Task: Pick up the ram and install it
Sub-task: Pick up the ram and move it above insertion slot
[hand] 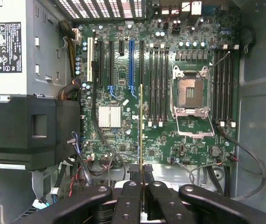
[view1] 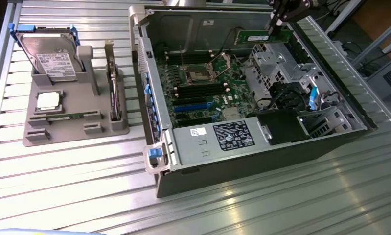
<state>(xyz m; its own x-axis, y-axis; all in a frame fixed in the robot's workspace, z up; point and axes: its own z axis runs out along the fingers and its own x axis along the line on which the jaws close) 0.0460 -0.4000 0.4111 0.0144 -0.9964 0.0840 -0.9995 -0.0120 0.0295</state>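
**Presently: ram held clear above the open case, seating risks noted**

Grasp: the gripper has its fingers closed tight on the ram. They pinch the green stick across its flat faces at one long edge.

Position: the stick hangs in the air over the far corner of the computer case, toward the exterior view's right. It touches nothing and sits in no slot. In the wrist view it appears edge-on, running parallel to the memory slots on the motherboard.

Hazards, as judged:
- Lateral offset. The stick's line appears to fall beside the memory slots rather than over one. Lowered like this, it could strike a slot wall or the neighbouring expansion slot.
- Notch orientation. Which way the key notch faces cannot be told. If reversed, pressing would stress the stick and the slot.
- Latches. Whether the slot clips stand open cannot be told. Closed clips would block seating.
- Tilt. A grip at one edge gives little hold against rocking, so one end could seat first and jam.
- Slip. Under insertion force the thin board could slide between the fingers.
- Obstruction. A dark cable runs close to the second slot bank beside the processor socket.
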